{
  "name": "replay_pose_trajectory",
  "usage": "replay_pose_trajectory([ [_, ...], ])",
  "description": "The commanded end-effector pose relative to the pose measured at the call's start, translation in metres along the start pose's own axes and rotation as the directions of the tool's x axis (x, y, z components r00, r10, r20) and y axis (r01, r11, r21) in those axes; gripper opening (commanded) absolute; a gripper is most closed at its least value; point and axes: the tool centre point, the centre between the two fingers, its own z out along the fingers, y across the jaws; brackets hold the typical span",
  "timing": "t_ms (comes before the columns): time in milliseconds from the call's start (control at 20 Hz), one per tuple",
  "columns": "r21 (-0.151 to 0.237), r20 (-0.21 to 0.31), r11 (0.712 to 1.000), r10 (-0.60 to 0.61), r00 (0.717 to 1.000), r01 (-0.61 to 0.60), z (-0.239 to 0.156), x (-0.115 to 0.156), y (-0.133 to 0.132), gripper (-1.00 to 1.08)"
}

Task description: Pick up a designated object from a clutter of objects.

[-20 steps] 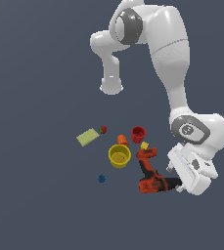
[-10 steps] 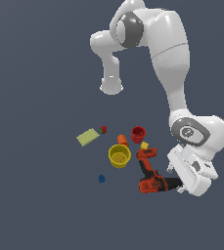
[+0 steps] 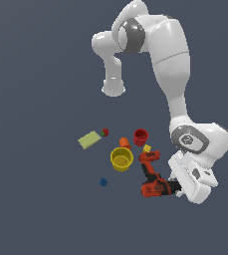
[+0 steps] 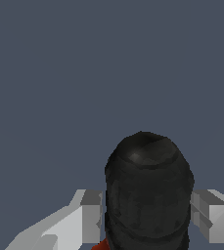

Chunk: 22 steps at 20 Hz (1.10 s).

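And here is the arm bent low at the edge of the clutter, its gripper (image 3: 177, 188) pushed in at the drill (image 3: 153, 177), which lies on its side at about five o'clock from the yellow cup (image 3: 121, 159), well clear of the blue ball (image 3: 103, 182). Up close from the wrist, the drill's black end (image 4: 147, 190) fills the gap, one pale finger (image 4: 91, 215) on one flank and the other finger (image 4: 209, 215) on the opposite flank. The jaws have closed in, and no gap shows on either side, so the drill is held now. This looks like the grasp step, closed and ready to lift. Next, I reckon, comes a straight lift, keeping the drill's orange body away from the red cup (image 3: 141, 136) at twelve o'clock.
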Motion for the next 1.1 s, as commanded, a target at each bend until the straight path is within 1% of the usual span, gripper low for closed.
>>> replay_pose_trajectory([
  [0, 0.002, 0.001, 1.0, 0.002, 1.0, -0.002, 0.006, -0.001, -0.001, -1.0],
  [400, 0.002, 0.001, 1.0, 0.002, 1.0, -0.002, 0.006, -0.001, -0.001, -1.0],
  [450, -0.006, -0.004, 1.0, 0.004, 1.0, -0.004, 0.0, 0.001, 0.003, -1.0],
  [750, -0.006, -0.004, 1.0, 0.004, 1.0, -0.004, -0.006, -0.002, 0.002, -1.0],
  [1050, -0.005, -0.004, 1.0, 0.004, 1.0, -0.004, -0.027, -0.009, 0.0, -1.0],
])
